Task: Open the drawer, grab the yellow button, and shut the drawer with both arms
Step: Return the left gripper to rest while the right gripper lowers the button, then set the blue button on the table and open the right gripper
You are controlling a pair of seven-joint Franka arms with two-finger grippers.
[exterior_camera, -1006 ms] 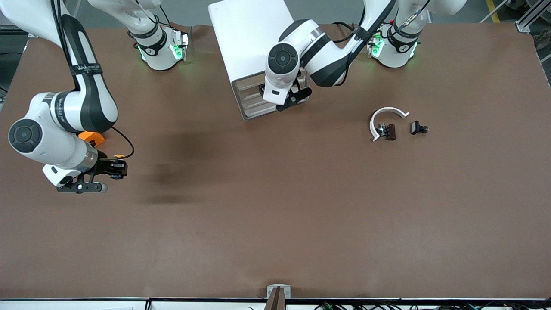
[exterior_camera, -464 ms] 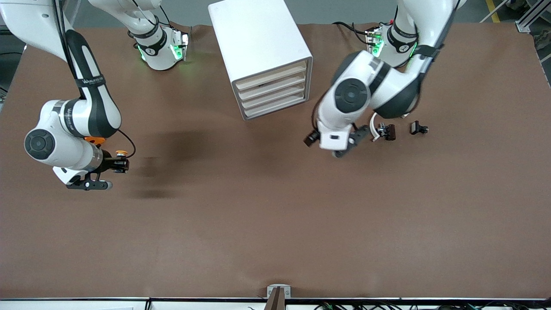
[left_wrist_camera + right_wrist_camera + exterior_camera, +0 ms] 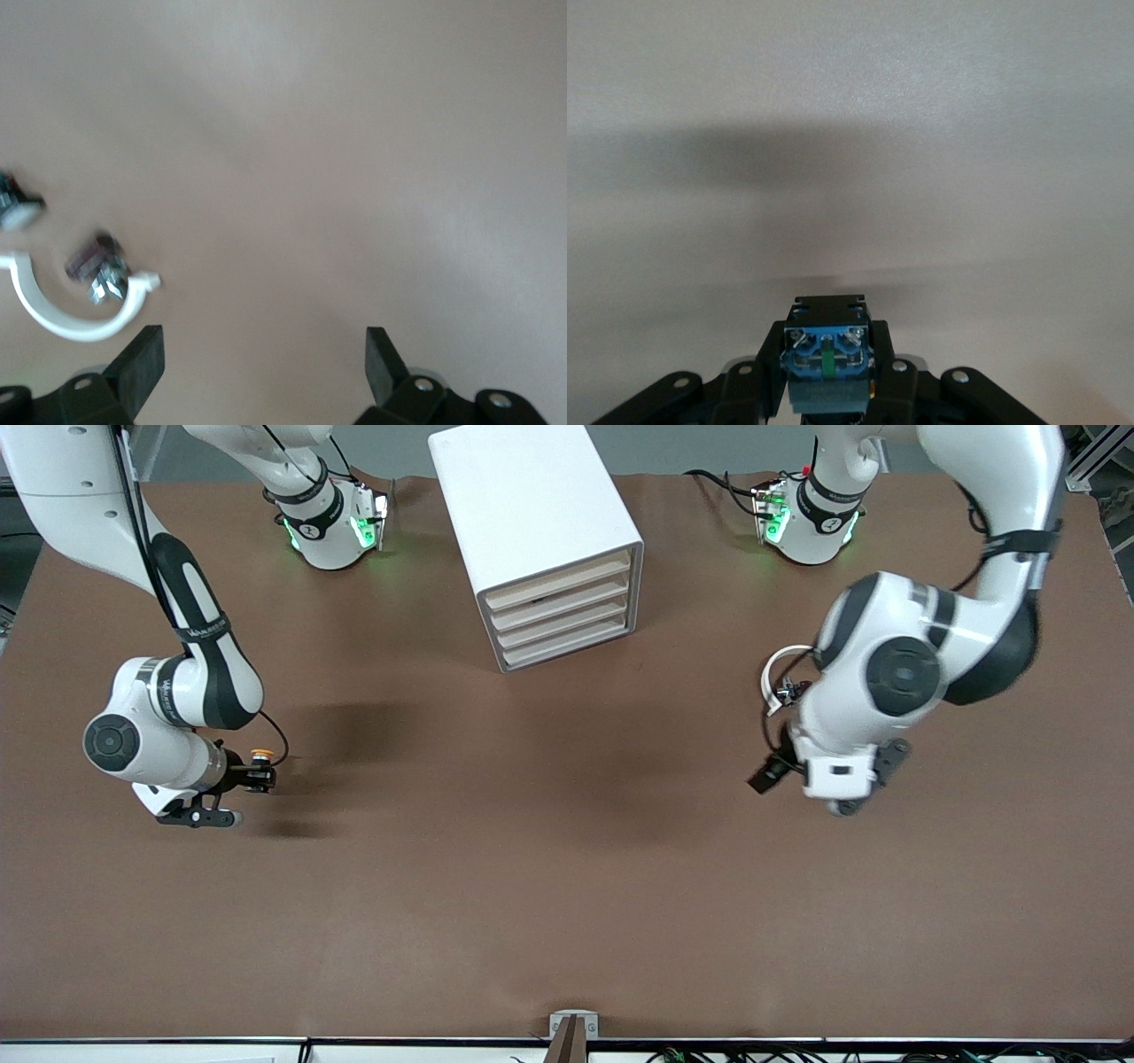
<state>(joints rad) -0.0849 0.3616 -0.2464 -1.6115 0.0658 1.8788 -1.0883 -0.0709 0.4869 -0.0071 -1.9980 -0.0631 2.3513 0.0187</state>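
Since a second earlier, the left arm had swung away from the drawer cabinet [image 3: 540, 540] at upper centre to the frame's right side, and the right arm had dropped lower at the frame's left. All four drawers looked shut, so opening, taking and closing appeared done. The left gripper [image 3: 264, 365] hung with jaws spread and empty over bare table beside the white clamp ring [image 3: 66, 310]. The right gripper [image 3: 257, 777] was clamped on the button [image 3: 260, 756], low over the table; only setting it down seemed left.
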